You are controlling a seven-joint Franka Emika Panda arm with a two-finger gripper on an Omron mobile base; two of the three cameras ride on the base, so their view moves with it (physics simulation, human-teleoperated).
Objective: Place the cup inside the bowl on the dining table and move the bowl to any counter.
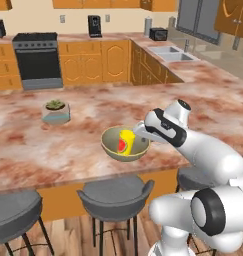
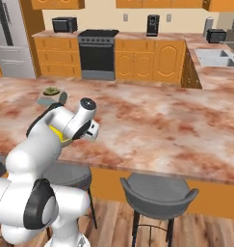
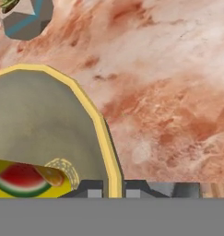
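Jaws closed on the bowl's (image 1: 124, 145) right rim, one fingertip (image 3: 91, 188) inside the wall, the other (image 3: 136, 188) outside, pale yellow rim pinched between them; gripper (image 1: 141, 131) reaches in from the right at the end of the white arm; bowl sits near the front edge of the dining table (image 1: 83, 150), whether touching the marble or just off it I cannot tell; cup (image 1: 125, 144) lies inside the bowl, yellow, tipped on its side, red watermelon mark facing out, in hand view at lower left of the bowl floor (image 3: 26, 180); small potted succulent (image 1: 56, 111) in a faceted grey-blue pot stands on the slab behind and left of the bowl, well apart from it; dark grey stools (image 1: 114, 195) tucked under the table's near side; beyond the slab, counter (image 1: 93, 38) over orange cabinets along the back wall, black oven (image 1: 37, 60) at left, coffee machine (image 1: 94, 26) on top, toaster (image 1: 158, 34) and sink (image 1: 172, 53) on the right-hand run; in right base view the arm's elbow covers most of the bowl, a sliver of yellow rim showing (image 2: 56, 132).
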